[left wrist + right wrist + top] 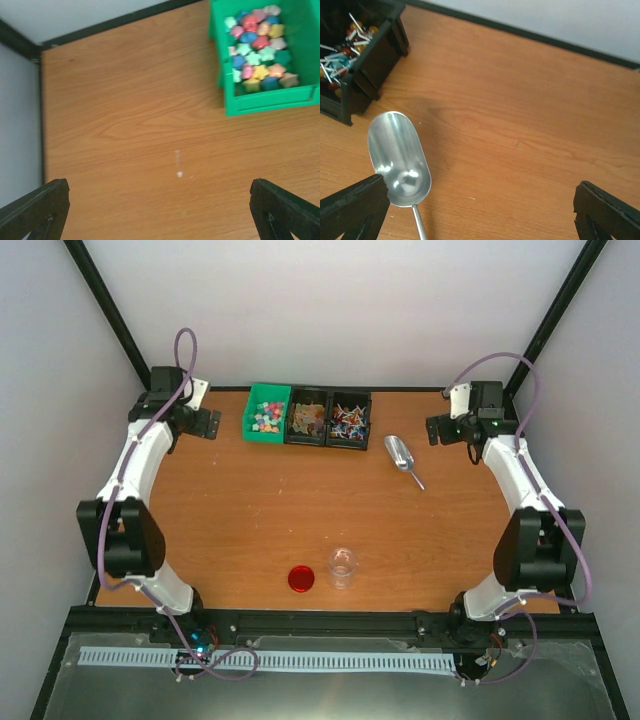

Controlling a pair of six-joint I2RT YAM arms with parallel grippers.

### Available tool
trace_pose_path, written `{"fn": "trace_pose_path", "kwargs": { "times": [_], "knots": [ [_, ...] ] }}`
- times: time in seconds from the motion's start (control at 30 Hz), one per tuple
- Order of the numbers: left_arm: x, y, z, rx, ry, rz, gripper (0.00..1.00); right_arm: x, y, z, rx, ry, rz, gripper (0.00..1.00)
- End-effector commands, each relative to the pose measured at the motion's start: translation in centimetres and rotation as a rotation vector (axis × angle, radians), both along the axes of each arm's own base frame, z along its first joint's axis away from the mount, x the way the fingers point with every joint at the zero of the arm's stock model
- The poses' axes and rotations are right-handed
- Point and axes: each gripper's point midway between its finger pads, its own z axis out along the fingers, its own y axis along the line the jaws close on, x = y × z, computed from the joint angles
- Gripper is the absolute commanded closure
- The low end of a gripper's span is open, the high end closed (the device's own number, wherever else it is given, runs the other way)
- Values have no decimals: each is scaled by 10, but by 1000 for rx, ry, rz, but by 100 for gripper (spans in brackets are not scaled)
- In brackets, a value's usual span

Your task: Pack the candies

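Arms: two are showing, the left arm (140, 462) and the right arm (520, 472).
Grippers: two are showing, the left gripper (207, 423) and the right gripper (440, 428).
Bins: three are sitting in a row, one green bin (272, 102) and two black, the middle black bin (305, 440) and the end black bin (348, 444).
Candies (257, 47): more than twenty star-shaped pieces are showing in the green bin; those in the black bins are lying too jumbled to count.
Metal scoop (400, 453): one is lying out.
Clear cup (343, 568): one is standing.
Red lid (301, 579): one is lying flat.
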Motion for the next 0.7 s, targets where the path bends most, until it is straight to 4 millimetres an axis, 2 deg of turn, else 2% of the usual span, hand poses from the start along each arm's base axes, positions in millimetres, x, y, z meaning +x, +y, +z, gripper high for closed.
{"fn": "trace_pose_path", "kwargs": {
  "times": [0.0,0.17,0.4,0.5,0.67],
  "knots": [
    [20,-36,-8,-237,70,-102,0,4,-1,-27,44,125,-10,0],
    [40,-59,-25,-367,147,-182,0,-3,0,-64,10,238,50,0],
    [65,-77,-42,-475,209,-239,0,-23,4,-112,-16,354,128,0],
    [78,-79,-50,-492,228,-234,0,-30,7,-126,-11,366,155,0],
    [109,-85,-61,-493,219,-215,0,-35,15,-134,30,382,179,0]
  ]
}}
